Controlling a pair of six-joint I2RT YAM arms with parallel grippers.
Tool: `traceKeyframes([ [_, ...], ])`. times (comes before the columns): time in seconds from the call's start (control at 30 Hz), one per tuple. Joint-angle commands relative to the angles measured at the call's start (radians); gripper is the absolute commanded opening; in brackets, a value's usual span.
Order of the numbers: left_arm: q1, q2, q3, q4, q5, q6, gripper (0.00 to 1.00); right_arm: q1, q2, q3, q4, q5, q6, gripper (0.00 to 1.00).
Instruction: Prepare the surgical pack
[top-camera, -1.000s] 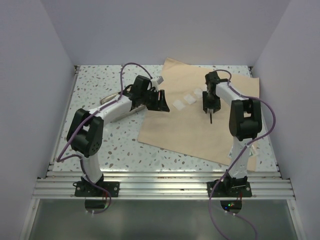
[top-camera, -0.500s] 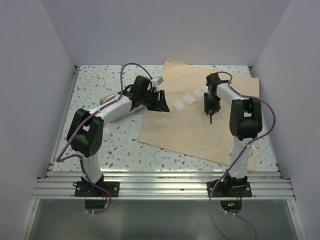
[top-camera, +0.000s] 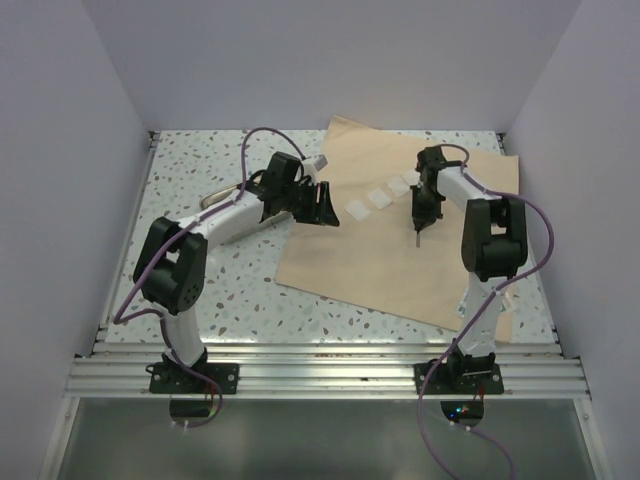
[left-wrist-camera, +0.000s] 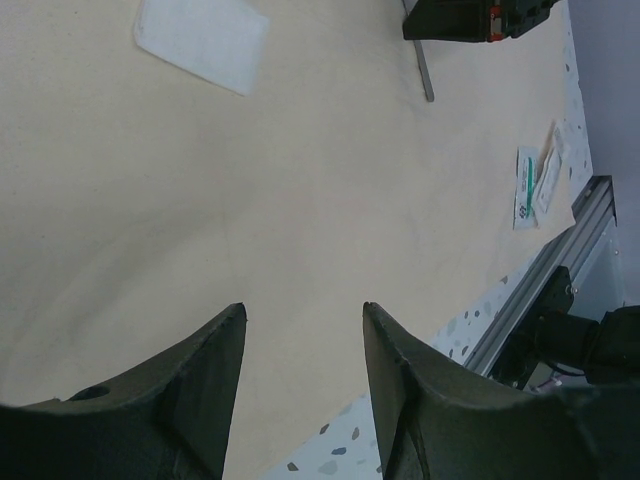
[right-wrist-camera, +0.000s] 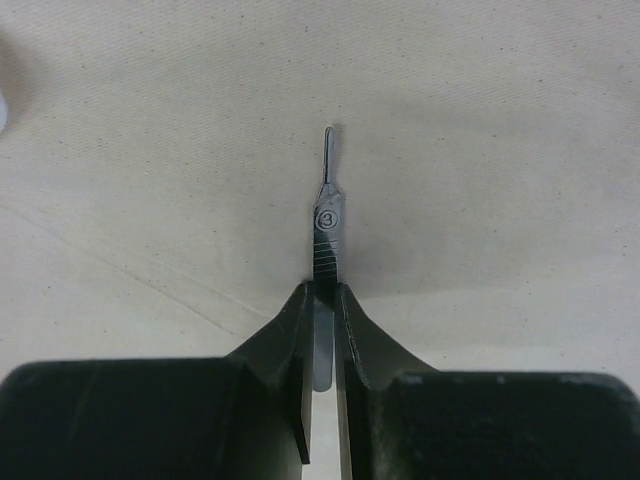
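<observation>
The tan wrap sheet (top-camera: 380, 260) lies flat on the speckled table, with four white gauze squares (top-camera: 378, 198) in a row on it. My right gripper (top-camera: 418, 222) points down at the sheet just right of the gauze. In the right wrist view that gripper (right-wrist-camera: 322, 290) is shut on a slim metal scalpel handle (right-wrist-camera: 326, 220) marked 3, and the handle's tip sticks out ahead over the sheet (right-wrist-camera: 150, 150). My left gripper (top-camera: 325, 205) hangs open over the sheet's left edge, and nothing is between its fingers (left-wrist-camera: 303, 310). A shiny metal tray (top-camera: 215, 196) shows partly behind the left arm.
In the left wrist view, one gauze square (left-wrist-camera: 203, 40) and the right gripper with the handle (left-wrist-camera: 425, 75) lie ahead. Small white and green packets (left-wrist-camera: 535, 180) rest at the sheet's near right corner by the aluminium rail (top-camera: 320, 375). Walls close in on three sides.
The right gripper's jaws have closed on the scalpel handle, which lay between them on the sheet. The left arm has stayed still.
</observation>
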Motion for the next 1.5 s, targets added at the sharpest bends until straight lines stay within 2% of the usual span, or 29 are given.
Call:
traceKeyframes([
  [0.0, 0.005, -0.043, -0.007, 0.003, 0.037, 0.002, 0.54, -0.009, -0.053, -0.009, -0.016, -0.037, 0.03, 0.0],
  [0.17, 0.002, -0.046, -0.011, 0.042, 0.06, -0.03, 0.55, -0.002, -0.142, 0.008, -0.006, -0.123, 0.095, 0.0],
  [0.3, -0.002, -0.038, -0.014, 0.081, 0.097, -0.076, 0.55, 0.096, -0.231, -0.06, 0.085, -0.24, 0.241, 0.0],
  [0.57, -0.035, -0.046, -0.027, 0.109, 0.06, -0.116, 0.56, 0.287, -0.286, -0.072, 0.225, -0.327, 0.489, 0.0],
  [0.83, -0.039, -0.069, -0.071, 0.091, 0.013, -0.128, 0.53, 0.359, -0.297, -0.046, 0.242, -0.361, 0.55, 0.0],
  [0.93, -0.039, -0.066, -0.074, 0.079, 0.002, -0.125, 0.46, 0.37, -0.311, -0.055, 0.245, -0.373, 0.554, 0.0],
  [1.03, -0.038, -0.057, -0.07, 0.077, 0.003, -0.12, 0.25, 0.379, -0.314, -0.058, 0.237, -0.402, 0.554, 0.0],
  [1.07, -0.033, -0.052, -0.065, 0.077, 0.003, -0.119, 0.1, 0.383, -0.317, -0.06, 0.237, -0.403, 0.553, 0.0],
  [1.1, -0.032, -0.049, -0.062, 0.068, 0.002, -0.117, 0.01, 0.382, -0.319, -0.063, 0.237, -0.401, 0.548, 0.0],
  [1.17, -0.012, -0.048, -0.057, 0.052, 0.0, -0.111, 0.0, 0.383, -0.32, -0.052, 0.234, -0.384, 0.527, 0.08],
  [1.2, -0.003, -0.052, -0.063, 0.048, 0.0, -0.105, 0.0, 0.383, -0.313, -0.023, 0.222, -0.369, 0.484, 0.24],
  [1.23, 0.022, -0.067, -0.073, 0.043, -0.006, -0.1, 0.0, 0.382, -0.305, -0.003, 0.193, -0.326, 0.456, 0.3],
  [1.33, 0.073, -0.095, -0.077, -0.003, -0.035, -0.056, 0.0, 0.38, -0.265, 0.09, 0.145, -0.245, 0.373, 0.34],
  [1.47, 0.218, -0.138, -0.074, -0.076, -0.095, 0.005, 0.0, 0.377, -0.15, 0.318, -0.013, -0.222, 0.22, 0.39],
])
